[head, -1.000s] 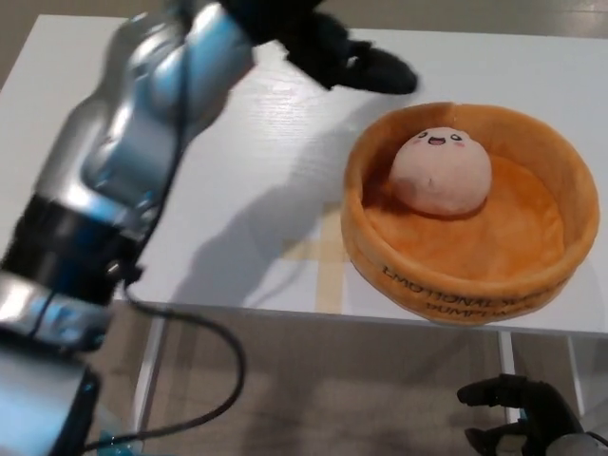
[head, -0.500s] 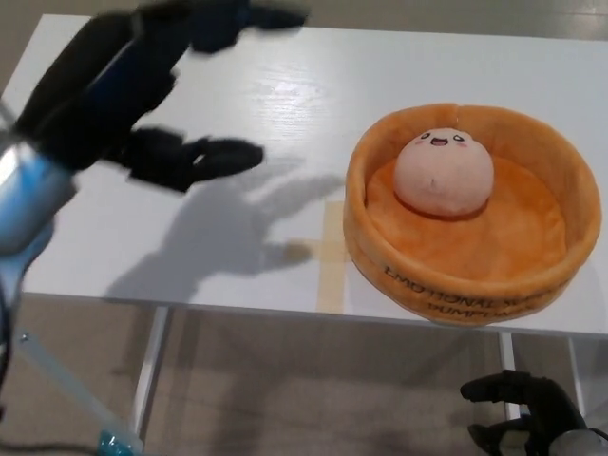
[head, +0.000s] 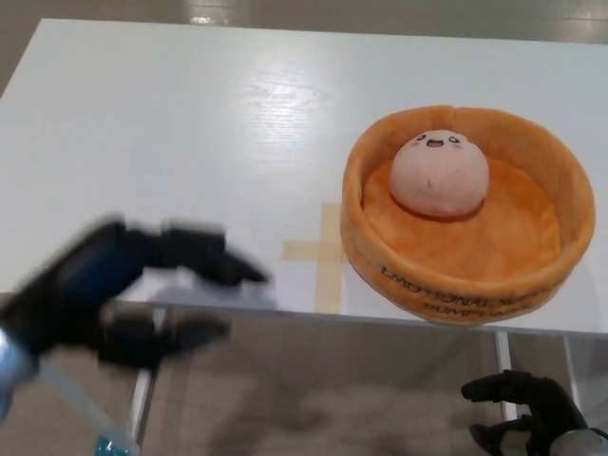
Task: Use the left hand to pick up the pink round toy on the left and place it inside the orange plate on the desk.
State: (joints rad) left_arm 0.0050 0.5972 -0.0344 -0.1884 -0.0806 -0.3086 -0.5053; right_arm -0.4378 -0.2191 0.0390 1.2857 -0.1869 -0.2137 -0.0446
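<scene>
Pink toy (head: 440,174) sits inside orange plate (head: 470,283); placing looks done. Pulled back off desk (head: 190,123): left hand (head: 123,290), spread and empty. Low by the corner, right hand (head: 522,418), loosely curled.

The robot's black left hand (head: 133,294) has pulled back from the far side of the white desk (head: 190,142), where it hung beside the orange plush plate's (head: 465,285) far left rim a second ago. It crossed the desk's left half and now sits blurred at the near left edge, empty, fingers (head: 214,261) spread, pointing right.
</scene>
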